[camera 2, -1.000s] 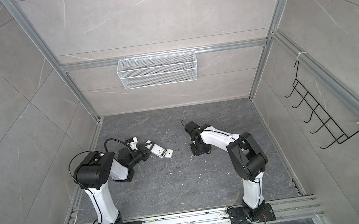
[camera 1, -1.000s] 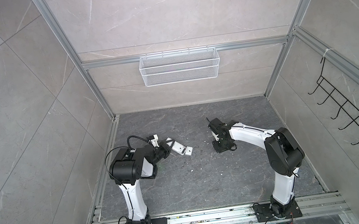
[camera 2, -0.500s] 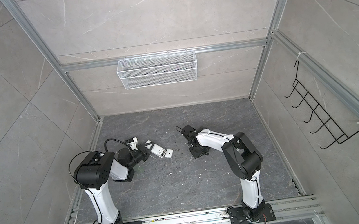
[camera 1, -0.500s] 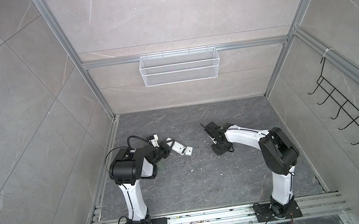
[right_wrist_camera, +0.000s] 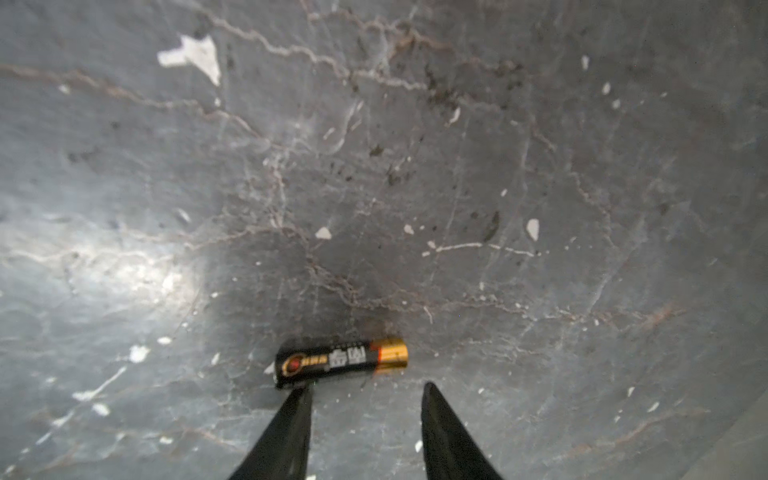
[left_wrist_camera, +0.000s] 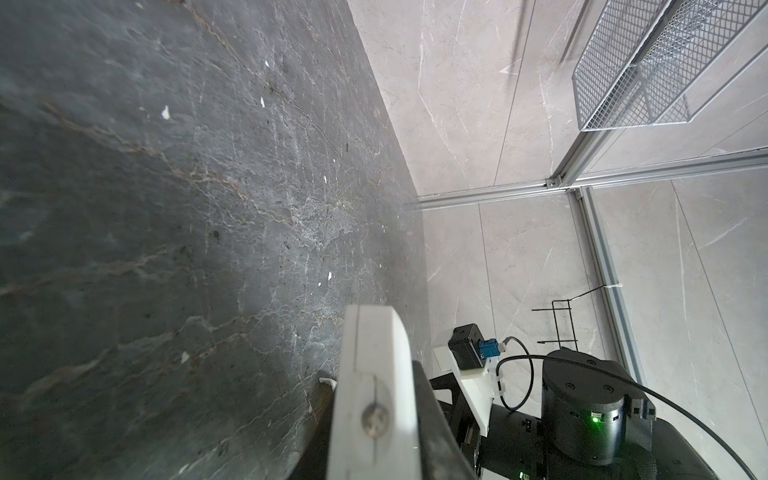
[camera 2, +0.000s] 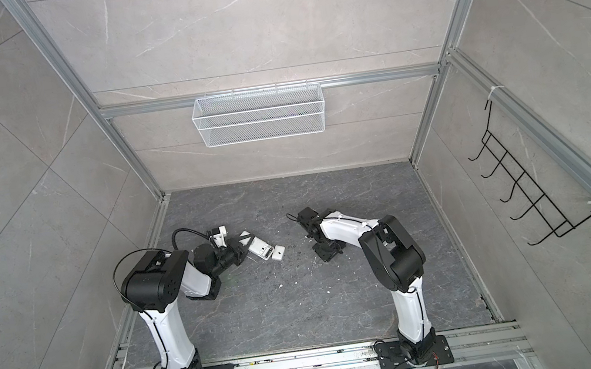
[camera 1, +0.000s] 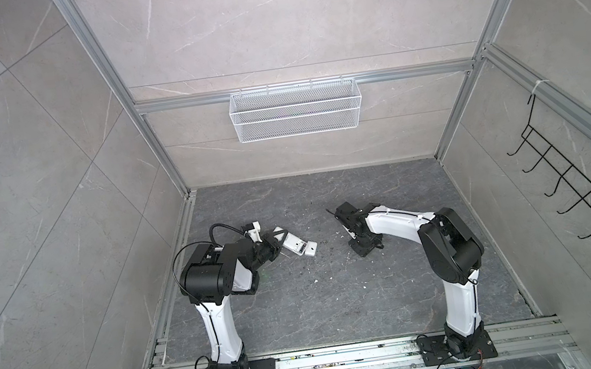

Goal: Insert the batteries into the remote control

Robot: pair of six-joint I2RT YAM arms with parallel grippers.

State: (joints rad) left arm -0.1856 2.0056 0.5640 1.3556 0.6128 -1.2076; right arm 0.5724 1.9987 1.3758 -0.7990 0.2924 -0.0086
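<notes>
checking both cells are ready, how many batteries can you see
1. A battery lies on the floor just beyond the open right gripper. The other isn't visible; it may be hidden, perhaps inside the remote control.

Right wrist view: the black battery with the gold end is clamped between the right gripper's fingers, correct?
Not clamped. The black battery with the gold end lies loose on the dark stone surface, just beyond the tips of the right gripper, whose jaws stand apart with nothing between them. The right wrist view shows it.
</notes>
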